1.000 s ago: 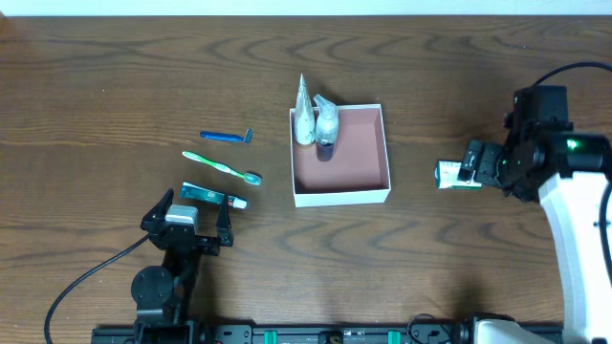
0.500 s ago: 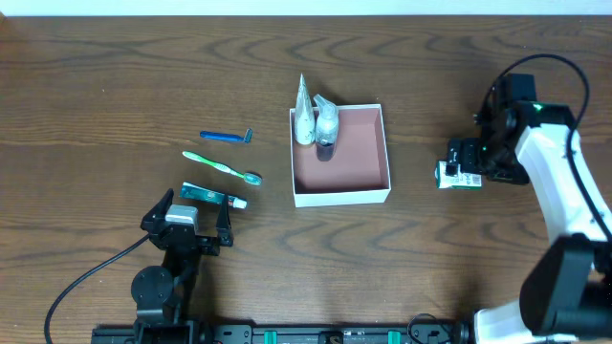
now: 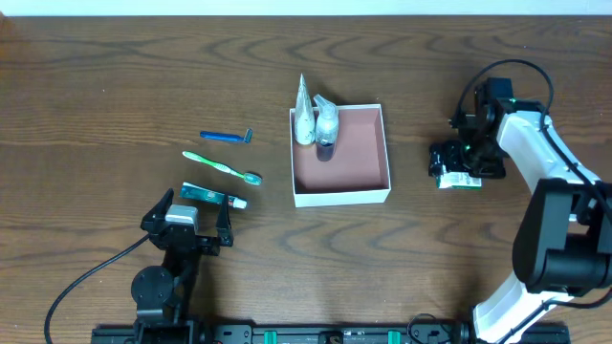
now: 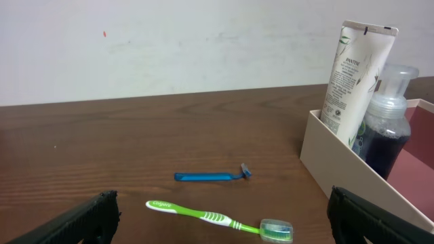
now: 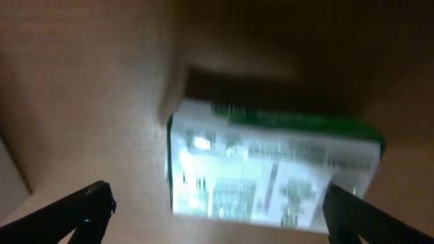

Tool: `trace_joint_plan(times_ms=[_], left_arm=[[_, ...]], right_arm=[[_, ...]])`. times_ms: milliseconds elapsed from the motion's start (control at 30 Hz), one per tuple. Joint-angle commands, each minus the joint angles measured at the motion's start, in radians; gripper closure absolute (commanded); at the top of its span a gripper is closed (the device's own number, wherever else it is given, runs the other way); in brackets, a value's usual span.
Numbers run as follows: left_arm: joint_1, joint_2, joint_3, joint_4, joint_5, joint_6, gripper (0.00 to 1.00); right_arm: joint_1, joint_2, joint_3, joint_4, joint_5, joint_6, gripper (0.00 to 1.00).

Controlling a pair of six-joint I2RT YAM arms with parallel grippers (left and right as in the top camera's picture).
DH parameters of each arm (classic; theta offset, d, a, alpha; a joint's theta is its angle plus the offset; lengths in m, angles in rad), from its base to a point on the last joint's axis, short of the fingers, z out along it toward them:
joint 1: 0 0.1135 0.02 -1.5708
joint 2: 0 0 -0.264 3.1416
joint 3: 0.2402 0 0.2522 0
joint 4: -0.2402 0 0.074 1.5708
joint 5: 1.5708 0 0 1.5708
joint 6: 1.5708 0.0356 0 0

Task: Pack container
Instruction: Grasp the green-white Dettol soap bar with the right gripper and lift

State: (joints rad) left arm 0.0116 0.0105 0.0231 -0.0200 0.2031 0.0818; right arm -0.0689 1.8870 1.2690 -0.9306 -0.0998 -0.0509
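- Green-and-white packet point(image 3: 463, 181) lies well right of the container point(image 3: 341, 198) — right gripper point(image 3: 448, 162) has just swung over it.
- Jaws wide, flanking the packet, not closed — grasp likely next.
- Left gripper point(image 4: 217, 220), left of the container, gapes too.

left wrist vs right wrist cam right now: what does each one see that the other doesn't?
Left wrist only: blue plastic razor, green toothbrush, white Pantene tube and clear bottle of dark liquid standing in the white-walled square container. Right wrist only: blurred green-and-white packet, close up. Both: brown wooden table, and each view's own black jaws spread open at the lower corners.
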Motion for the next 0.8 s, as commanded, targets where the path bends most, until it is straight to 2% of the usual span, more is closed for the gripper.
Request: trace_joint_plan(times_ms=[0, 400, 600, 767], left_arm=[[0.005, -0.005, -0.019, -0.032, 0.014, -0.001, 0.02], [0.005, -0.005, -0.019, -0.032, 0.014, -0.001, 0.02], [0.005, -0.005, -0.019, -0.032, 0.014, -0.001, 0.02], [0.005, -0.005, -0.019, -0.032, 0.014, -0.001, 0.02]], right_arm=[[-0.003, 0.015, 0.011, 0.023, 0.002, -0.030, 0.01], [-0.003, 0.016, 0.011, 0.042, 0.096, -0.081, 0.01], [-0.003, 0.016, 0.011, 0.027, 0.151, 0.044, 0.01], [-0.003, 0.016, 0.011, 0.026, 0.164, 0.048, 0.01]])
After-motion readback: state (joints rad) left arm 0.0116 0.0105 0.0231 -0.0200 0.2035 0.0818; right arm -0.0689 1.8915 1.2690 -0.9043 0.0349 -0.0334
